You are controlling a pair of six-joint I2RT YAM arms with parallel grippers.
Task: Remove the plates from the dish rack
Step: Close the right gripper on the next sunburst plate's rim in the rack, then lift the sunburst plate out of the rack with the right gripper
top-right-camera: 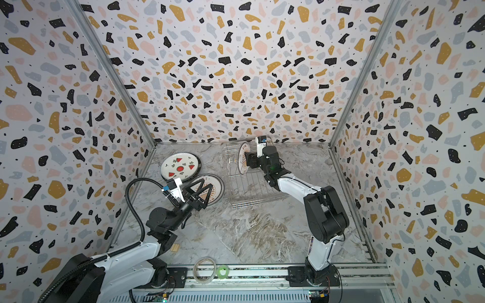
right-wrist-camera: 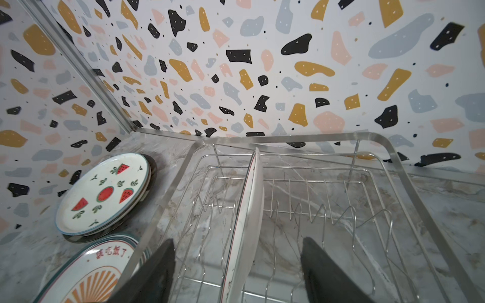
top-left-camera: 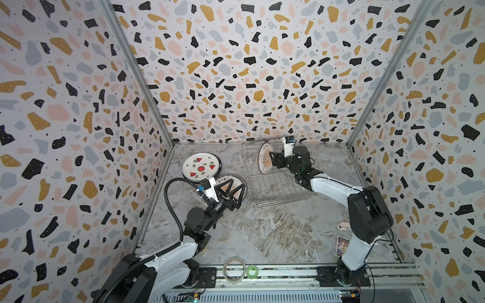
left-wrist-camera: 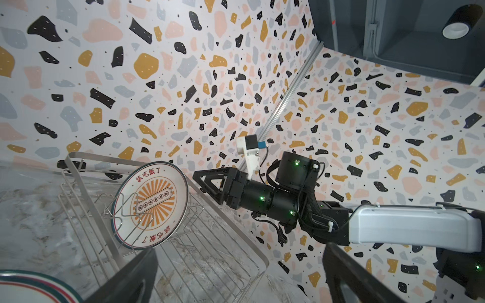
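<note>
The dish rack (top-left-camera: 280, 189) (top-right-camera: 254, 189) (left-wrist-camera: 210, 262) (right-wrist-camera: 393, 157) stands at the back right in both top views. One plate (top-left-camera: 263, 160) (top-right-camera: 242, 161) (left-wrist-camera: 154, 204) with an orange sunburst stands upright between its prongs, seen edge-on (right-wrist-camera: 249, 215) in the right wrist view. My right gripper (top-left-camera: 273, 160) (top-right-camera: 249, 160) (left-wrist-camera: 199, 181) (right-wrist-camera: 237, 275) points at its rim, open, not yet around it. A watermelon plate (top-left-camera: 200, 166) (top-right-camera: 179, 166) (right-wrist-camera: 105, 194) tops a stack at the back left. Another sunburst plate (top-left-camera: 222, 180) (top-right-camera: 216, 192) (right-wrist-camera: 91, 272) lies under my open, empty left gripper (top-left-camera: 237, 183) (top-right-camera: 206, 185) (left-wrist-camera: 236, 283).
Patterned walls close in the back and both sides. A clear tape roll (top-left-camera: 233, 270) and a green one (top-left-camera: 252, 271) lie on the front rail. A card (top-left-camera: 341, 245) and a small white object (top-left-camera: 343, 225) sit by the right arm, a wooden block (top-right-camera: 175, 248) by the left.
</note>
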